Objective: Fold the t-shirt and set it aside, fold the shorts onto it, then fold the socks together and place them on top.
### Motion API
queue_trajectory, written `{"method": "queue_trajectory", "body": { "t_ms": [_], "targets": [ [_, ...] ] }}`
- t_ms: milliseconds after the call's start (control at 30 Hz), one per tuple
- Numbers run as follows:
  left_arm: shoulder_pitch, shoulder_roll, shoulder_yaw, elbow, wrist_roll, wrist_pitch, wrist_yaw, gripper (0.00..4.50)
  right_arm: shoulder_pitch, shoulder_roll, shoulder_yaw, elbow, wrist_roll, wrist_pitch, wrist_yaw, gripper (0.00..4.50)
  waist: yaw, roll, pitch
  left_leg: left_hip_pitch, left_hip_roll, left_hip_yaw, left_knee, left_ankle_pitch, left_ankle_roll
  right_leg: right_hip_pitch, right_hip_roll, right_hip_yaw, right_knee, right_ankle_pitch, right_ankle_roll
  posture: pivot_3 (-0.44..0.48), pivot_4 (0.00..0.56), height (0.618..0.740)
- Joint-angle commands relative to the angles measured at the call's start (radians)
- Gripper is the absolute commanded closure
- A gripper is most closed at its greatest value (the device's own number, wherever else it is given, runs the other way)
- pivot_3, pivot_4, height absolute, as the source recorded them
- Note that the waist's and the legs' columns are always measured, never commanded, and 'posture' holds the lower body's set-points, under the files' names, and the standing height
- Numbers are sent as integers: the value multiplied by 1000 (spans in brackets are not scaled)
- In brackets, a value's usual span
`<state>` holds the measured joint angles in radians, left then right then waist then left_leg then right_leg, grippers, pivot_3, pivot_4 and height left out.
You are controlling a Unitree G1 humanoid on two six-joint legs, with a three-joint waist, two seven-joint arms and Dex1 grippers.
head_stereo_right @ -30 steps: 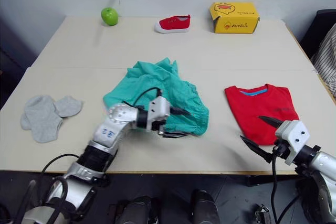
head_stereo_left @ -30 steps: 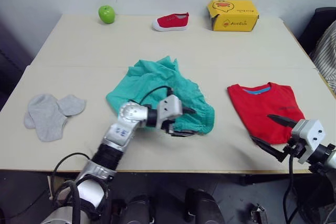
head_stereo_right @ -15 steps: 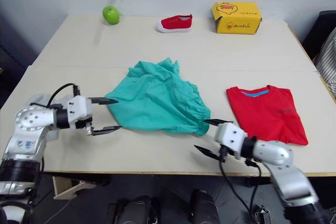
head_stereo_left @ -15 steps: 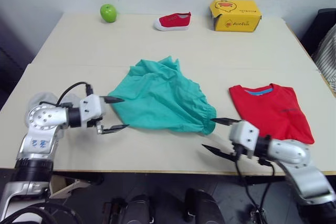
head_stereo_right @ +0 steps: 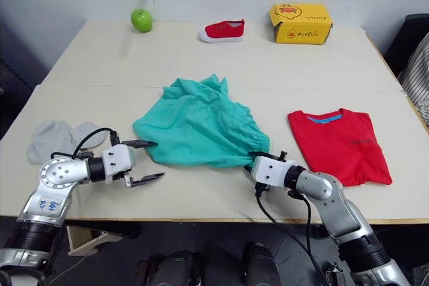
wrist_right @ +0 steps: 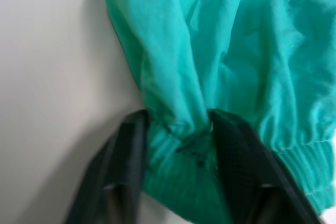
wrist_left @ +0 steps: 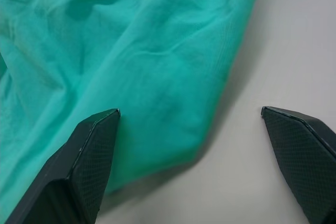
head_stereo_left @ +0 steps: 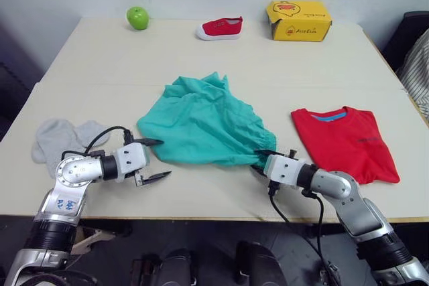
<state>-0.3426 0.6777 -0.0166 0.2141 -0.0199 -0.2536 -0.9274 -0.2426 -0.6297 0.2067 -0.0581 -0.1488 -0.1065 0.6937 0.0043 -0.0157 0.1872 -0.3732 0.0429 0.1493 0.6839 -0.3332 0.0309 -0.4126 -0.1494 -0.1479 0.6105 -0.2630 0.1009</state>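
The right gripper is pinching the gathered waistband corner of the shorts. The left gripper is moving in spread wide, the opposite corner just ahead of its fingers, probably so both ends can be pulled flat before folding.

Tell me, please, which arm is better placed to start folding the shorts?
The right: its end effector is shut on the shorts' waistband corner, while the left end effector is open at their other edge.
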Motion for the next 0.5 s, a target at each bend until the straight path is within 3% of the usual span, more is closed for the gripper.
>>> {"method": "queue_trajectory", "body": {
  "t_ms": [33,67,367,500],
  "targets": [
    [-76,-28,-65,108,121,-46,96,0,-35,7,-43,5,34,-12,-4,4160,0,0,0,0,0,0,0,0,0,0,0,0,0,0,0,0,150,740],
    [-100,-40,-76,142,129,-74,106,0,-44,11,-53,7,45,-13,-6,4467,1,1,0,0,0,0,0,0,0,0,0,0,0,0,0,0,150,740],
    [-220,-36,-146,360,189,-176,140,0,-115,18,-129,3,146,32,7,4492,-6,3,-2,2,0,1,0,1,0,1,0,0,1,0,0,0,150,740],
    [-217,-74,-120,301,54,-144,63,0,-145,27,-157,-2,188,101,6,4492,-10,4,-3,3,1,0,0,1,0,1,0,0,2,0,0,0,150,740]
  ]
}}
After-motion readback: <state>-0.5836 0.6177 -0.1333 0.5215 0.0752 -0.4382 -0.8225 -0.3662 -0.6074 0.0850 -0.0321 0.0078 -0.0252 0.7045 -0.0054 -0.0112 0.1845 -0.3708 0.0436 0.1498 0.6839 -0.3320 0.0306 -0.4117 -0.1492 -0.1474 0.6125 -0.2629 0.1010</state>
